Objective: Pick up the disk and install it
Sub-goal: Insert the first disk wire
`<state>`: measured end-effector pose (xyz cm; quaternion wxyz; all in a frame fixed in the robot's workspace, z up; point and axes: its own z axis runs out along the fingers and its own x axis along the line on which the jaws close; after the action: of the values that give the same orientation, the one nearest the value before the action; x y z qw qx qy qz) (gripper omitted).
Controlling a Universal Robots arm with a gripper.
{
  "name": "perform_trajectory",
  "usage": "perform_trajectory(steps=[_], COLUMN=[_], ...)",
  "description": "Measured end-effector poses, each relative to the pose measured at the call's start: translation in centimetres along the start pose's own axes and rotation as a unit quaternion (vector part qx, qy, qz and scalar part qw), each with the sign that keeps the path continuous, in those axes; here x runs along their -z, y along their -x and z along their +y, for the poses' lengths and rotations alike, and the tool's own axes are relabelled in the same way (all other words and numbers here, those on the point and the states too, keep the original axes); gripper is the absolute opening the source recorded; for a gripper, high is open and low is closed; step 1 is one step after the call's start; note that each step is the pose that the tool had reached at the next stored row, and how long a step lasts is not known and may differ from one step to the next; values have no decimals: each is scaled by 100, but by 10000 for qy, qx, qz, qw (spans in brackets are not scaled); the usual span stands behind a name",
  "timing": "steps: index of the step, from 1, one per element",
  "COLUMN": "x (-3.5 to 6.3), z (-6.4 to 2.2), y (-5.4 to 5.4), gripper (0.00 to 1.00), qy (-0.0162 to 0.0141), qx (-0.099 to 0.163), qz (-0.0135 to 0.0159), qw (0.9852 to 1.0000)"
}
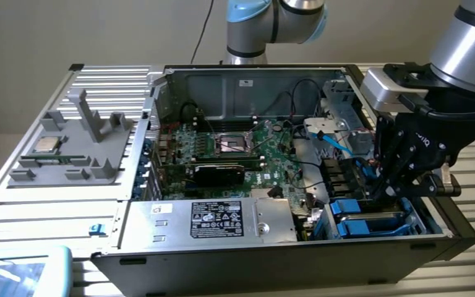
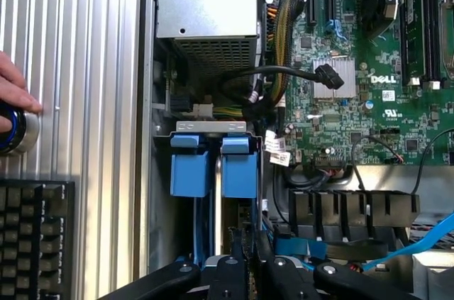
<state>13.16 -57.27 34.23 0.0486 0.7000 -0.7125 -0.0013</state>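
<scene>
Disk (image 2: 239,172) stands on edge in the drive bay at the lower right of the exterior view, inside the open computer case (image 1: 221,86), just beside the other blue-framed drive (image 2: 189,165). From where I stand the claw (image 2: 248,268) is down in that bay with its fingers drawn close together. They look pinched on the near end of the blue carrier, though the contact itself is hidden.

The worry is a jam. The two carriers sit almost touching, so a slight tilt could wedge this one against its neighbour or the metal bay wall. The loose blue cable (image 2: 418,243) lies near the claw and could snag on a finger. A thin pinch could also let the drive twist.

Its long axis runs along the slot, blue tab end pointing away from the claw and the flat faces turned sideways towards the neighbouring drive.

A person's hand (image 2: 10,94) rests by a round button beside the case.
</scene>
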Motion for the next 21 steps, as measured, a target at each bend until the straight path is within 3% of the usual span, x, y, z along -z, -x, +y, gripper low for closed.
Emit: perform_trajectory(steps=[7, 15, 21], x=[-7, -21, -26], z=[-7, -8, -30], y=[17, 34, 35], gripper=[16, 16, 16], qy=[0, -1, 0], qx=[-12, -20, -26], qz=[55, 91, 102], qw=[10000, 10000, 9999])
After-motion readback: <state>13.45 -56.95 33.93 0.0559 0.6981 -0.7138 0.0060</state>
